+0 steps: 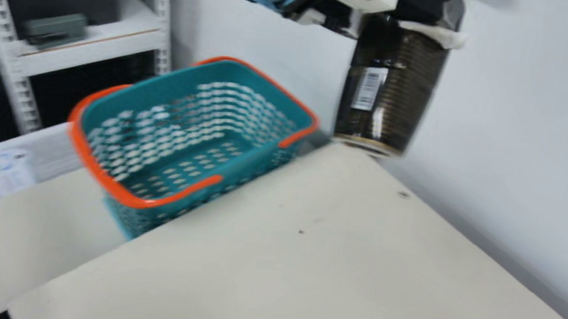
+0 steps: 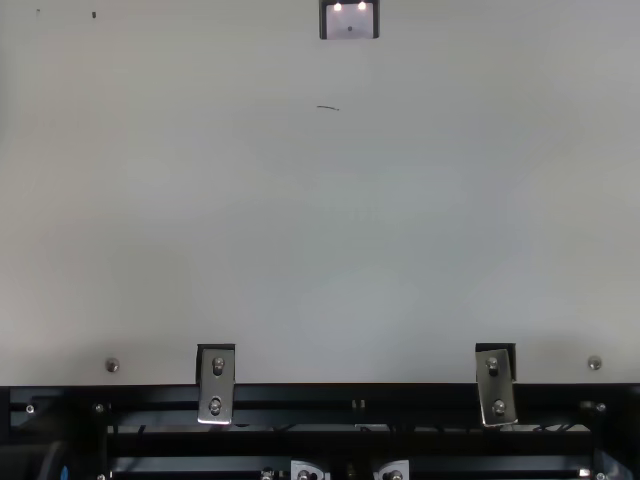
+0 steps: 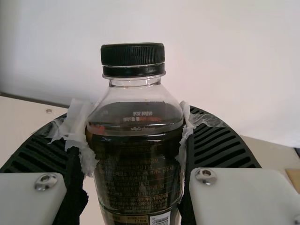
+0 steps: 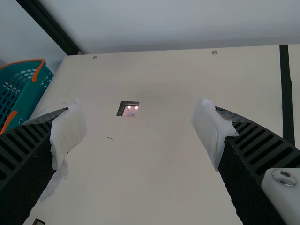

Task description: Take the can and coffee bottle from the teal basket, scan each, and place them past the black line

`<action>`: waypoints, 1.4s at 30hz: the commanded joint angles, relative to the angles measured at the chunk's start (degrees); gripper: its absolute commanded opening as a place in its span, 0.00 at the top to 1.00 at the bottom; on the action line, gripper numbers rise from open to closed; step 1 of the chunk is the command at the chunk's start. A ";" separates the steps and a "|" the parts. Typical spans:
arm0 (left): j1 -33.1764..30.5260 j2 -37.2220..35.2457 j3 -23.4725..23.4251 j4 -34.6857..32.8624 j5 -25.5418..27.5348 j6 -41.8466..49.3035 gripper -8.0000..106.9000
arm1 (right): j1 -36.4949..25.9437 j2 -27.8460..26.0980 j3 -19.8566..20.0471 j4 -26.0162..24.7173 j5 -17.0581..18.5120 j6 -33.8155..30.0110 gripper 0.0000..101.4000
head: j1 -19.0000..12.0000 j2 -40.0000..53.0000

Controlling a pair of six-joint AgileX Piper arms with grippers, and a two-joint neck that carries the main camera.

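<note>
Currently, one coffee bottle with black cap and dark label [image 1: 389, 90] is clamped in the left gripper [image 1: 414, 1], raised near one teal plastic basket [image 1: 240, 74] with two orange handles. The gripper hides its cap in the main view; the left wrist view cuts off its base. The right gripper [image 4: 140, 133] stands spread wide. One black-framed scanner window [image 2: 350, 22], two lights glowing, is cut by the top view's edge. One black line [image 4: 286, 89] runs partly behind a ribbed finger [image 4: 262, 143].
</note>
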 commanded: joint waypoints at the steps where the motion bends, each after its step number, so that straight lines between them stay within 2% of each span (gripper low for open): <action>1: -2.33 -0.49 0.01 0.20 0.12 -1.16 0.84 | 0.00 0.00 0.00 0.00 0.00 0.00 0.00 | -1.47 -3.25; 12: -10.94 -2.00 -0.67 2.84 -0.67 -8.20 0.84 | 0.00 0.00 0.00 0.00 0.00 0.00 0.00 | -1.53 -23.91; 24: -18.72 -2.25 -1.31 5.99 -2.75 -13.26 0.84 | 0.00 0.00 0.00 0.00 0.00 0.00 0.00 | -1.54 -41.70; 33: -23.33 -2.65 -1.43 7.00 -3.64 -15.36 0.84 | 0.00 0.00 0.00 0.00 0.00 0.00 0.00 | -1.54 -41.70; 42: -26.84 -4.00 -2.31 5.92 -2.19 -16.64 0.84 | 0.00 0.00 0.00 0.00 0.00 0.00 0.00 | -1.54 -41.70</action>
